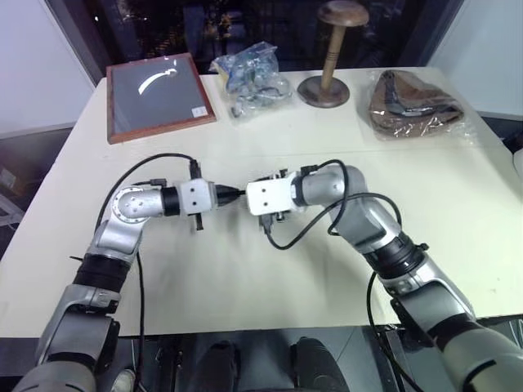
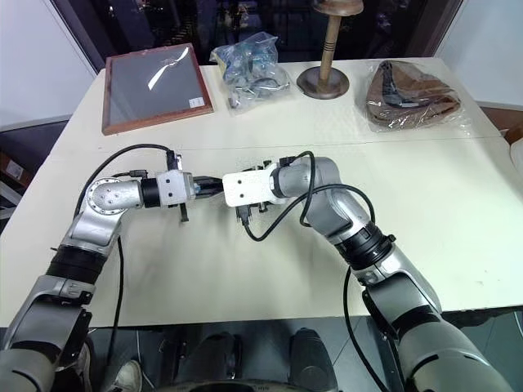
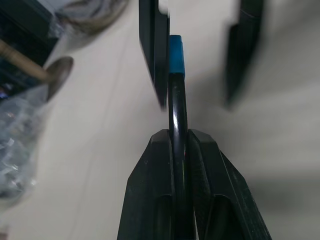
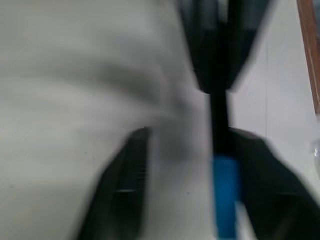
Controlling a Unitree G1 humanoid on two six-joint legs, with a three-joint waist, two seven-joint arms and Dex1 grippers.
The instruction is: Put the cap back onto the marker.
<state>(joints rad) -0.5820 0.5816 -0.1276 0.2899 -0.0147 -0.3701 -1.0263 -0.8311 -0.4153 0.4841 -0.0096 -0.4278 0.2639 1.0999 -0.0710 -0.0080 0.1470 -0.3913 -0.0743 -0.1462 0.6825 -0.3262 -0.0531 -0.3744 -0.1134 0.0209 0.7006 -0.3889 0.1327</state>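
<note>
The black marker (image 3: 177,115) sticks out level from my left gripper (image 3: 179,135), which is shut on its barrel above the middle of the table (image 1: 245,286). The light-blue cap (image 3: 176,55) sits on the marker's far end. That end lies between the two fingers of my right gripper (image 4: 192,145), which stands open; the cap (image 4: 226,195) rests close against one finger (image 4: 265,185), and the other finger (image 4: 125,190) is well apart. In the head views the two grippers meet tip to tip (image 1: 237,196), and the cap is hidden behind the right wrist.
Along the table's far edge lie a wood-framed dark board (image 1: 155,94), a clear bag of small items (image 1: 253,77), a wooden stand (image 1: 327,82) and a brown item in plastic (image 1: 413,106). Black cables loop from both wrists.
</note>
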